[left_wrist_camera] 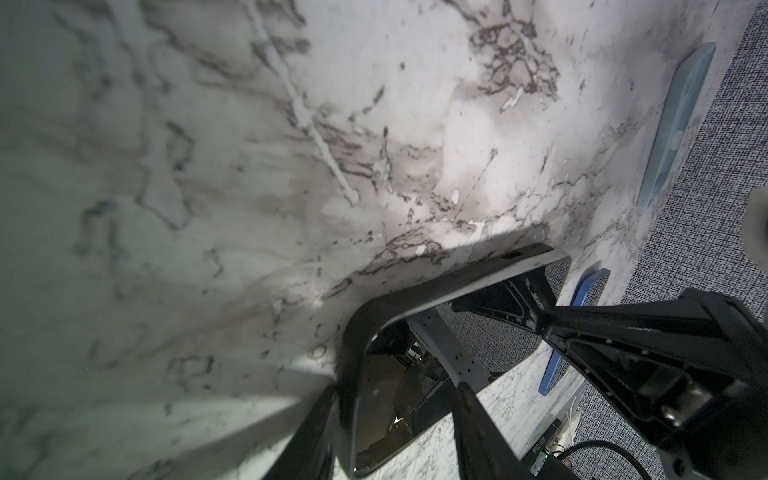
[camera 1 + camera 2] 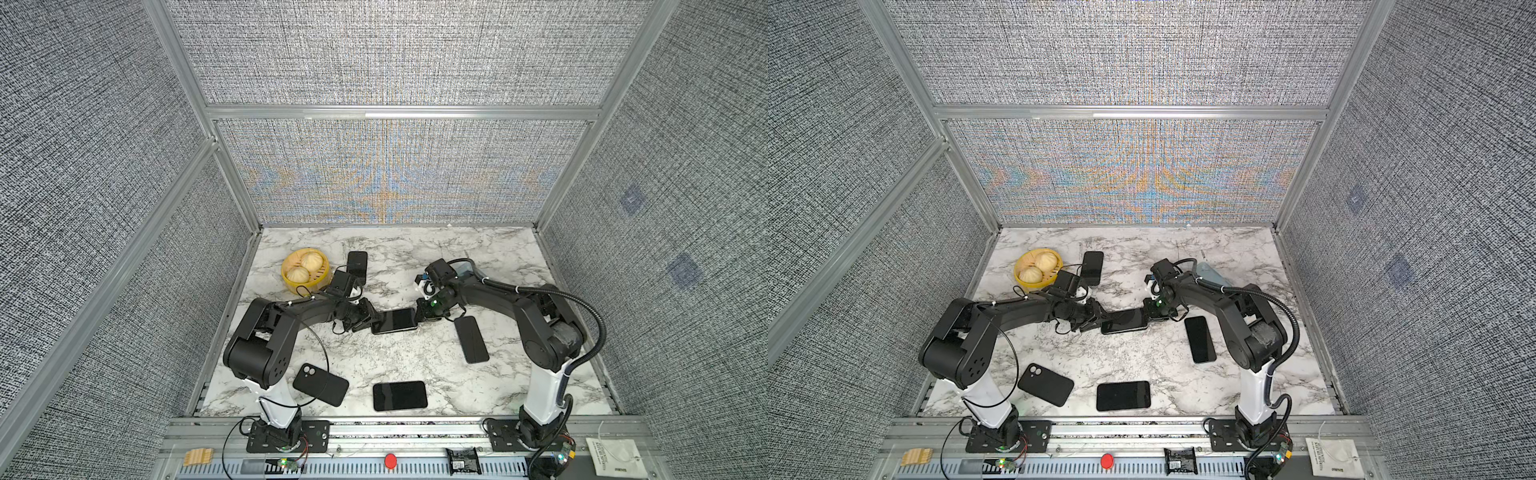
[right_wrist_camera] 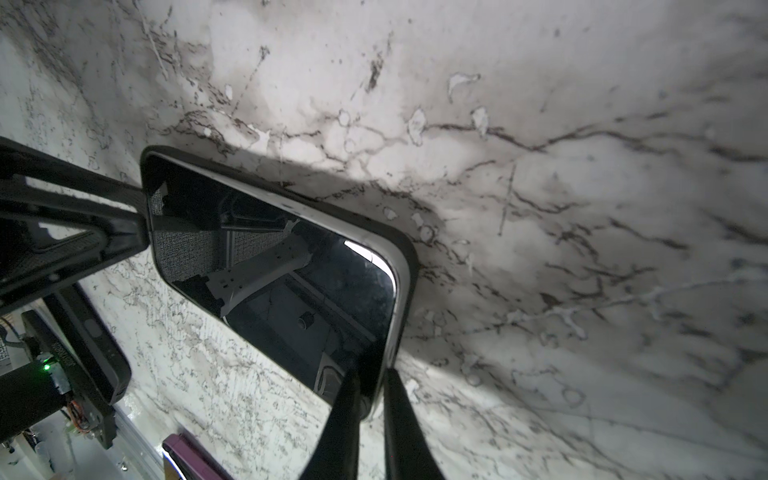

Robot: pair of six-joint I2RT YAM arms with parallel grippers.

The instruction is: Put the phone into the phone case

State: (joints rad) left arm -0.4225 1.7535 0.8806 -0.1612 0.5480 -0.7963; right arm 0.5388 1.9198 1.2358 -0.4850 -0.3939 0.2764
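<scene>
**Claws meet on the phone**

My left claw is still part open around the left end of the phone. In the left wrist view one of its fingers runs along the outer edge and the other lies over the glass. My right claw is pinched tight on the opposite end, and in the right wrist view its two fingertips stand close together with the rim between them.

In both top views the phone sits near the middle of the bench, screen up, stretched crosswise between my two claws. It lies inside the black phone case, and its silver rim shows just within the case's edge. I cannot tell whether it is pressed fully home. Its shadow falls on the marble beside it, but I cannot tell whether its underside touches the bench.

A yellow steamer basket with two buns stands at the far left. Four other dark slabs lie apart from the phone:
- a far slab just beside the basket
- a right slab near my right arm
- a front slab
- a slab with camera rings by my left arm's base
</scene>
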